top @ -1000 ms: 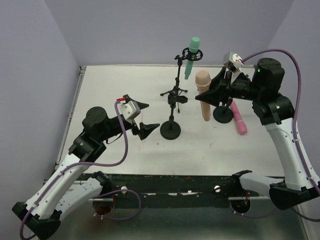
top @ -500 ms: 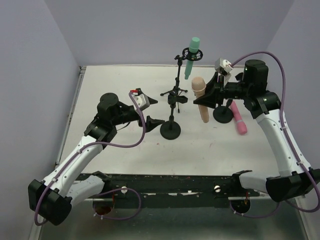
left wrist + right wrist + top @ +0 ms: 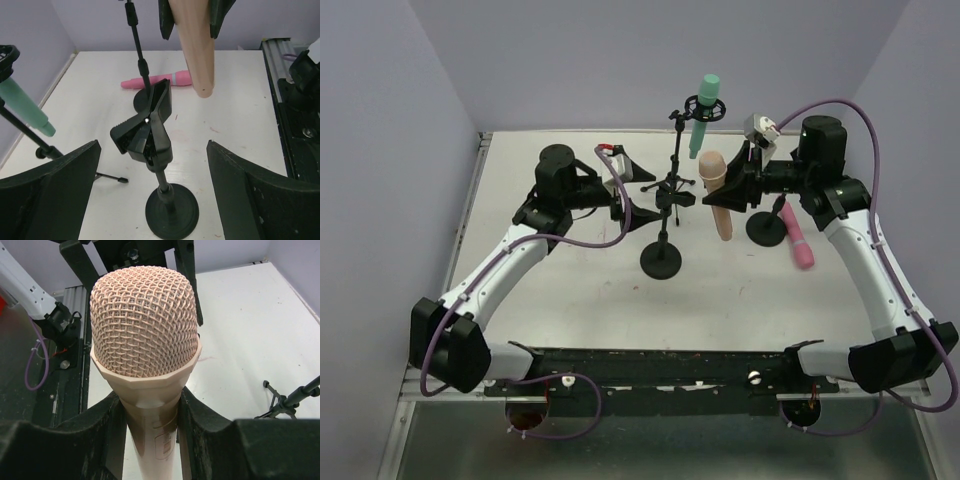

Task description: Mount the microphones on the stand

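My right gripper (image 3: 727, 193) is shut on the beige-peach microphone (image 3: 717, 195), holding it upright above the table just right of the short clip stand (image 3: 664, 200). In the right wrist view its mesh head (image 3: 145, 322) fills the frame between my fingers (image 3: 90, 440). My left gripper (image 3: 641, 193) is open and empty, its jaws spread either side of the stand's black clip (image 3: 147, 127). The mint green microphone (image 3: 703, 115) sits in the ring of the tall tripod stand (image 3: 675, 150). The pink microphone (image 3: 797, 235) lies on the table at the right.
The clip stand has a round black base (image 3: 661, 262). A second round base (image 3: 765, 228) stands beside the pink microphone, also seen in the left wrist view (image 3: 155, 81). Tripod legs (image 3: 655, 186) spread behind the clip. Purple walls enclose the white table (image 3: 570, 290).
My left arm has swung away from me and to the right, bringing its open jaws up to the clip stand. My right gripper has carried the beige-peach microphone slightly left.
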